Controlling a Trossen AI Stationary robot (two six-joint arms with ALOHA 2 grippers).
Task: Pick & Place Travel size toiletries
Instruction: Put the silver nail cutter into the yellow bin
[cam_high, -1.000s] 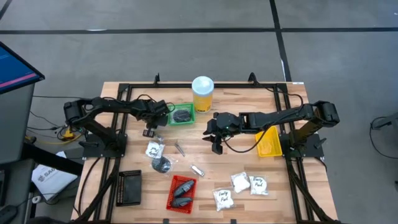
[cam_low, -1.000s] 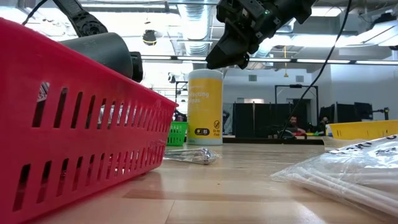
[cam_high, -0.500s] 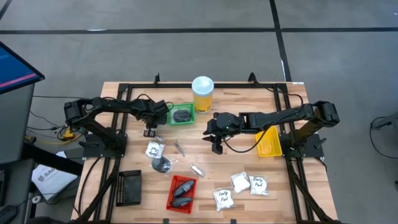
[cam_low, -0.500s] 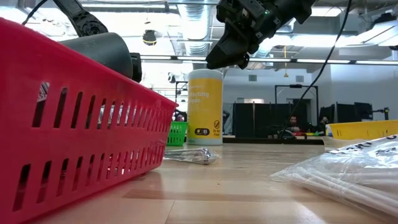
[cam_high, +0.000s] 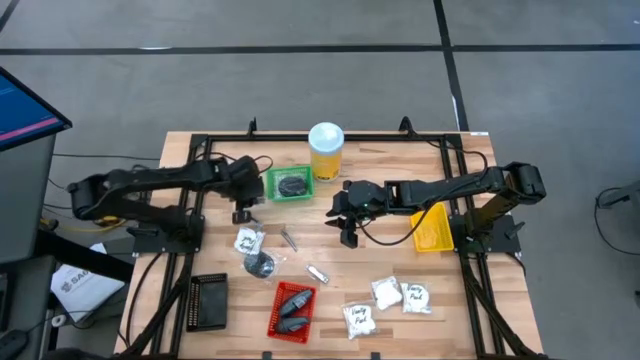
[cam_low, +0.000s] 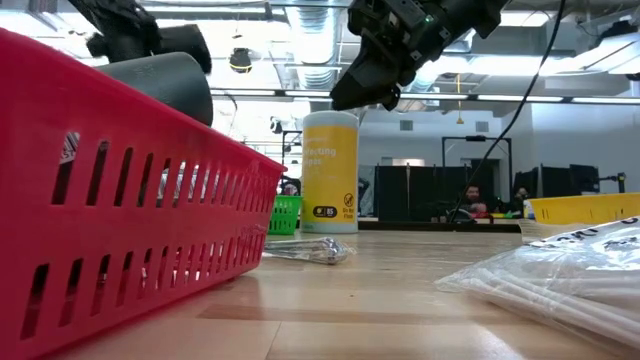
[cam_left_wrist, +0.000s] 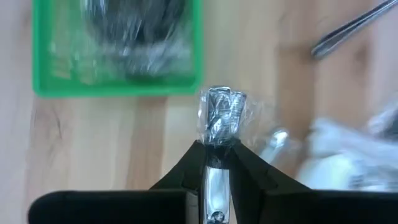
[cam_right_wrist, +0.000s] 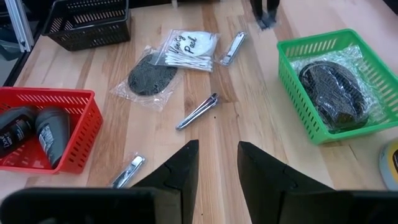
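Observation:
My left gripper (cam_high: 240, 212) (cam_left_wrist: 216, 146) stands just left of the green tray (cam_high: 290, 184), shut on a small silvery piece in clear film (cam_left_wrist: 221, 117). A dark puck (cam_right_wrist: 333, 93) lies in that tray. My right gripper (cam_high: 348, 232) (cam_right_wrist: 217, 163) hangs open above the table's middle, touching nothing. On the table lie white sachets (cam_high: 248, 241) (cam_high: 388, 292), a wrapped dark puck (cam_high: 260, 265) and thin silvery pieces (cam_high: 288, 238) (cam_high: 317, 273). Dark bottles (cam_right_wrist: 43, 127) lie in the red tray (cam_high: 292, 308). My left gripper pinches the film-wrapped silvery piece between its two fingers (cam_left_wrist: 239, 163), which point down from above. The piece's free end (cam_left_wrist: 221, 109) sticks out past the fingertips. It is clear of the table.
A tall yellow jar (cam_high: 326, 150) stands at the far edge, right of the green tray. A yellow tray (cam_high: 432, 230) lies under the right arm and a black tray (cam_high: 208, 300) sits near the left front corner. More sachets (cam_high: 358, 318) (cam_high: 415, 297) lie near the front.
My left arm has lifted, and its gripper is still just left of the green tray. Its fingertips have risen well above the table and shifted a little sideways. My right arm has kept still.

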